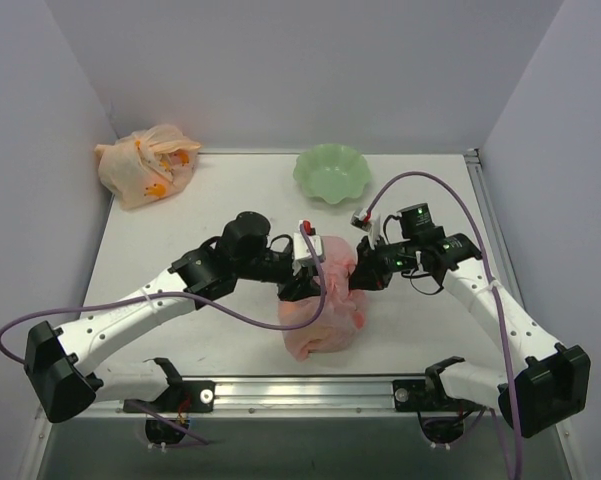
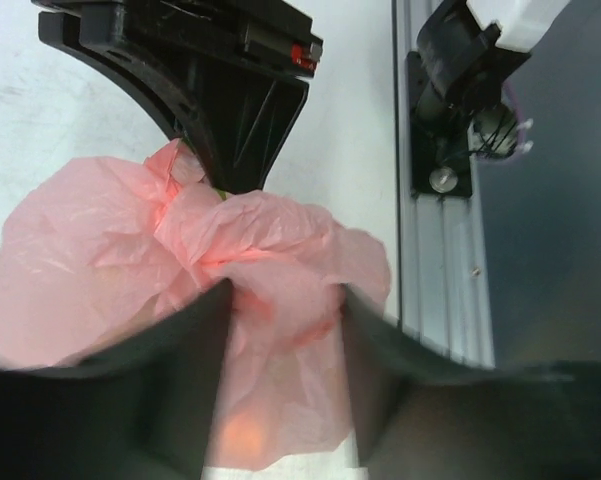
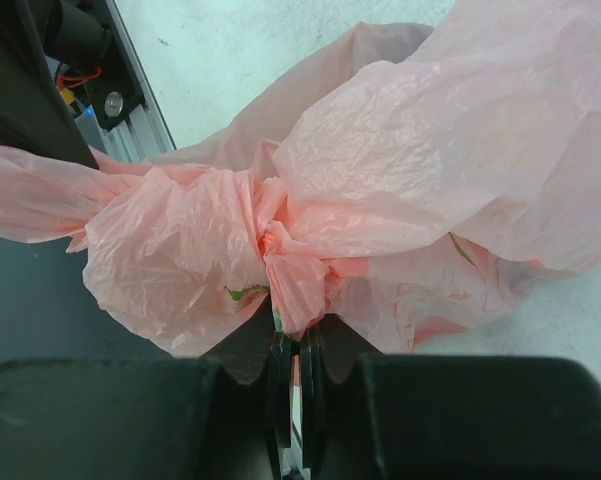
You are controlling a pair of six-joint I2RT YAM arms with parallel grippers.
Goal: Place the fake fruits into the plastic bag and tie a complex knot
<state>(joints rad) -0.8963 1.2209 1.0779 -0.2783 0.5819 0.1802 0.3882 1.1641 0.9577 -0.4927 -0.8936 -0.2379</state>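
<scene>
You're tying now. The plastic bag (image 1: 325,312) is sitting centre-near on the desk (image 1: 180,235), one knot (image 3: 278,248) already cinching. The left end effector (image 2: 285,300) is closing on its plastic and the right end effector (image 3: 300,345) is pinching it, so you're needing another crossing, pulled tight.

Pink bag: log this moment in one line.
pink bag: knot at top | left tool: closing on pink bag | right tool: shut on pink bag at knot

Fake fruits (image 3: 242,292): concealed inside plastic bag (image 1: 322,330); only a green trace shows through film.
Left gripper (image 1: 320,283) fingertips: buried in bag folds, top view.
Right gripper (image 3: 298,345) fingers: sharp, cropped at bottom edge.
</scene>
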